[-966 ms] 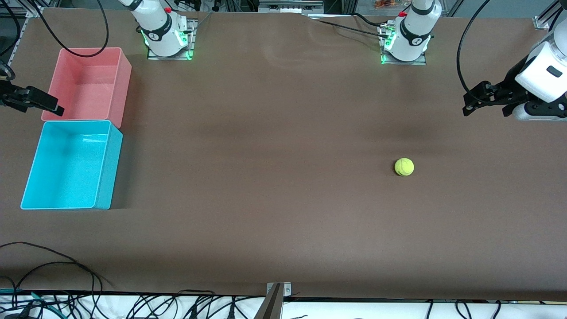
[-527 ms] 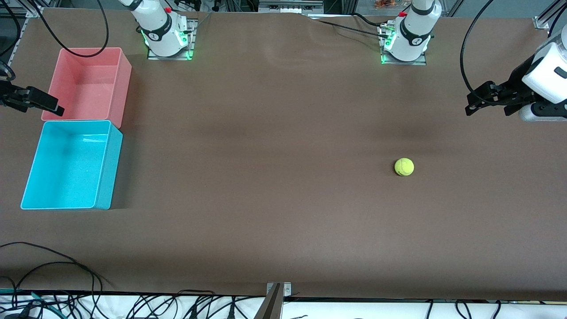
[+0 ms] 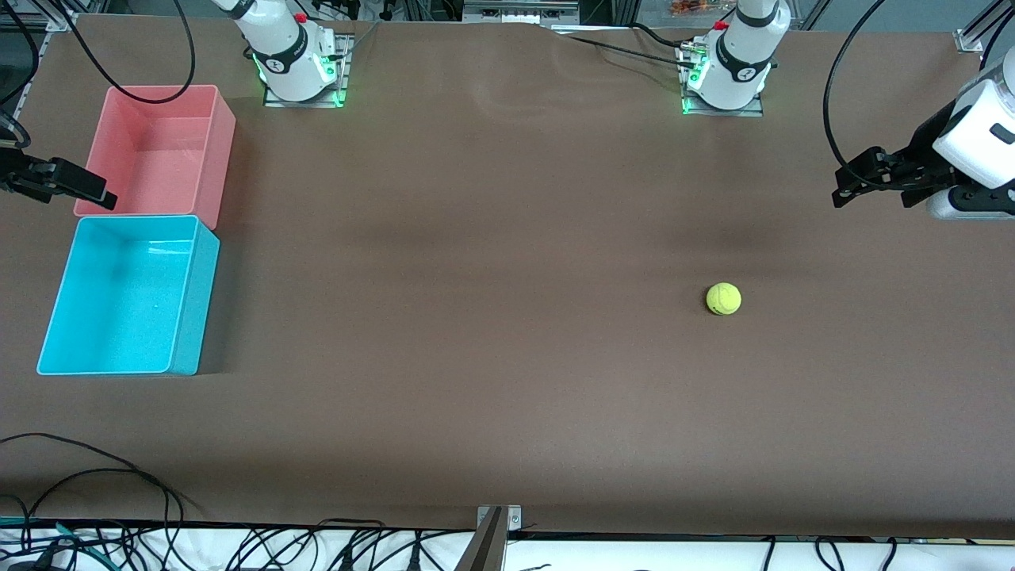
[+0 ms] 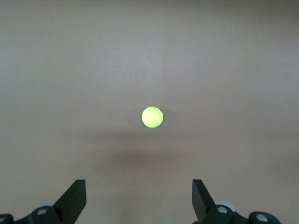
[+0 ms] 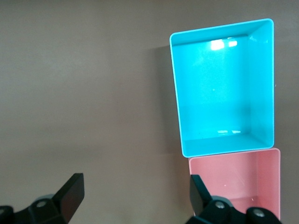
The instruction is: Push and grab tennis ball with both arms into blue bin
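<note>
- Your tennis ball [image 3: 723, 299] sits alone on the brown desk [image 3: 492, 333], toward the left arm's end and well apart from the blue bin [image 3: 184, 293] at the right arm's end.
- Expect it to be light, fuzzy and springy; it should roll at a nudge (so push gently).
- Pinch it across its widest middle, one finger each side.
- Being round, it has no long axis and points nowhere; the seam is too faint to matter.
- Your left gripper [image 3: 872, 176] hangs over the desk's end, fingers [image 4: 74, 198] spread and empty.
- Your right gripper [image 3: 67, 184] hovers beside the pink bin [image 3: 222, 151], fingers [image 5: 71, 191] spread and empty.
</note>
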Controlling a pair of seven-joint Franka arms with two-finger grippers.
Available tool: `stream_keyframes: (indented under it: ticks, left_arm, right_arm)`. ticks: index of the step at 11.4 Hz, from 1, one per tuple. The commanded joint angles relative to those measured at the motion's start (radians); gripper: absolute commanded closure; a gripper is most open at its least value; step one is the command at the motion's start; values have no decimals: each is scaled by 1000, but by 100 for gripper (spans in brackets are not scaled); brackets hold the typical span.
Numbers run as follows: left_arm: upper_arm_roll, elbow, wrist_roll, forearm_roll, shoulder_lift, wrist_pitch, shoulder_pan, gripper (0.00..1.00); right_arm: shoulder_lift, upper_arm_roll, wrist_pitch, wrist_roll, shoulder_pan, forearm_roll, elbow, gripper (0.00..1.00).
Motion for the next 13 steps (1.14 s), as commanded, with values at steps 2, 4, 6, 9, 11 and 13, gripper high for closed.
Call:
stream_keyframes:
  ticks: [2, 4, 6, 9, 11, 13]
  left_arm:
    - [-9, 32, -2, 52, 28, -24, 9, 0]
    - [-10, 34, -2, 63, 30, -24, 5, 0]
    - [-10, 32, -2, 64, 30, -24, 8, 0]
    - [-10, 32, -2, 64, 30, -24, 6, 0]
    - [-12, 32, -3, 64, 30, -24, 6, 0]
    - [-12, 32, -3, 64, 28, -24, 6, 0]
  right_arm:
    - [4, -1, -16, -21, -8, 19, 21, 0]
    - [5, -1, -15, -18, -8, 15, 21, 0]
    - [5, 1, -16, -16, -8, 18, 21, 0]
    - [7, 2, -15, -13, -6, 15, 21, 0]
    - [7, 2, -15, -15, -6, 17, 21, 0]
    - [7, 1, -15, -16, -6, 17, 21, 0]
